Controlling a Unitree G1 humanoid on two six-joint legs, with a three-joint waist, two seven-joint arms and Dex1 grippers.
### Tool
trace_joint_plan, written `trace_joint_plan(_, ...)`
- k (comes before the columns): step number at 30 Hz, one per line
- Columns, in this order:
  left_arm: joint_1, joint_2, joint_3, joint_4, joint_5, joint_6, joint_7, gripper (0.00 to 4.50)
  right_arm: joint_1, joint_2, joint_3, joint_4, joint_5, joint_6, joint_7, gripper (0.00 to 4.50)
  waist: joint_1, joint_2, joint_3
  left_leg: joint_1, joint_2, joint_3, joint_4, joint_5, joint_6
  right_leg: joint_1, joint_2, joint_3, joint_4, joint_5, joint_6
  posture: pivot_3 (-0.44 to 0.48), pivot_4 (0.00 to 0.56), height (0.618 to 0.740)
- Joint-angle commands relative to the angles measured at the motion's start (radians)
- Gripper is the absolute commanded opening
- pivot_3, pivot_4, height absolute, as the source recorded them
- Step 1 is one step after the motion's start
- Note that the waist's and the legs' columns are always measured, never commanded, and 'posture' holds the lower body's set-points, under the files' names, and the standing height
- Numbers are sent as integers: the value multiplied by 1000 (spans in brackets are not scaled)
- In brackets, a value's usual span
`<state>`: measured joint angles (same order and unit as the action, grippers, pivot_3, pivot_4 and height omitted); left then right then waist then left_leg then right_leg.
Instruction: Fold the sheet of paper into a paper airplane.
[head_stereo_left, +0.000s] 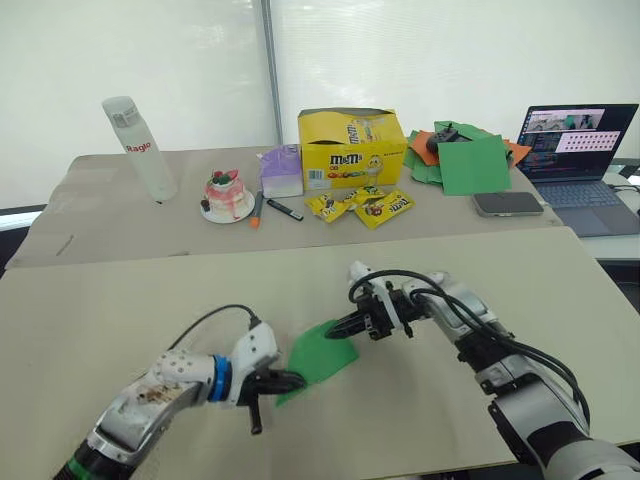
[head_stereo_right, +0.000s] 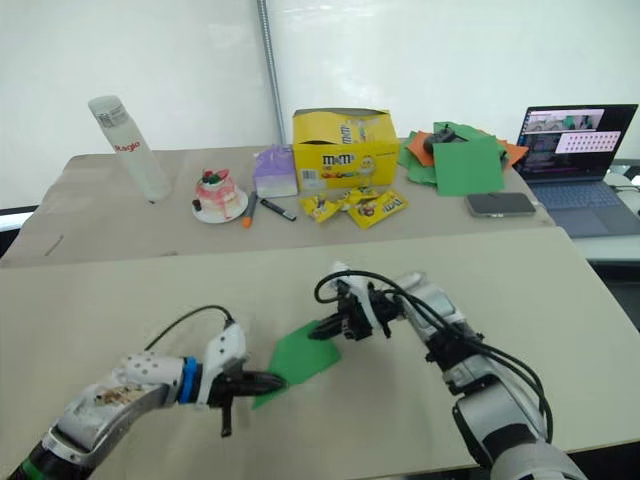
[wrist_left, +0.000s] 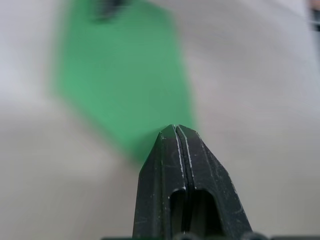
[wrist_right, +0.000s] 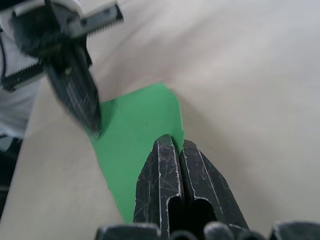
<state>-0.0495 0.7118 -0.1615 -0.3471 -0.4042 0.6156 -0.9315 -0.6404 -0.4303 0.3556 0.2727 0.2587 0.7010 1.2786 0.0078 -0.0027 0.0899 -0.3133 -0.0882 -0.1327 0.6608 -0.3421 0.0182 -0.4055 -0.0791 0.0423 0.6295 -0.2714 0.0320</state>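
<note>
Left gripper closed, fingertips pinching the near-left edge of the sheet of paper. Right gripper closed, pinching its far edge. Paper spans between both grippers on the table; long axis runs gripper to gripper, narrow end beside the left.

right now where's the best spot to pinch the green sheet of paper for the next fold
Probably the free pointed corner of the sheet of paper nearest the robot, coming from the left gripper side. The sheet is bent and partly raised between the grippers, and the right gripper already sits shut at the far edge.
</note>
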Motion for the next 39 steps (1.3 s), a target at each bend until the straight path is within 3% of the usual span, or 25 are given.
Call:
trace_joint_plan(1, -57, -36, 115, 64, -75, -3, 8, 0, 44, -7, -71, -125, 45, 97, -85, 22, 0, 0, 0, -1, 0, -1, 0, 0, 0, 0, 0, 0, 0, 0, 0, 0, 150, 740)
trace_joint_plan(9, -103, -54, 166, 115, -115, -20, -26, 0, 134, 14, -185, -251, 93, 243, -286, 22, -12, 0, 0, -3, 0, -1, 0, 0, 0, -1, 0, -1, 1, 1, 1, 0, 150, 740)
trace_joint_plan(15, -108, -58, 152, 95, -135, -19, -63, 0, 201, 28, -198, -366, 131, 310, -378, 22, -18, 0, 0, -3, 0, -2, 0, 0, 0, -1, 0, 0, 1, 1, 1, 0, 150, 740)
trace_joint_plan(24, -129, -61, 129, 136, -90, -37, -70, 0, 211, 107, -220, -388, 151, 334, -516, 22, -21, 0, 0, -3, 0, -1, 0, 0, 0, -1, 0, 0, 1, 1, 1, 0, 150, 740)
trace_joint_plan(39, -90, -133, 17, 297, 34, -188, -84, 0, 197, 83, -193, -368, 165, 301, -512, 22, -19, 0, 0, -2, -1, -2, 0, 0, 0, -1, 0, -1, 1, 1, 1, 0, 150, 740)
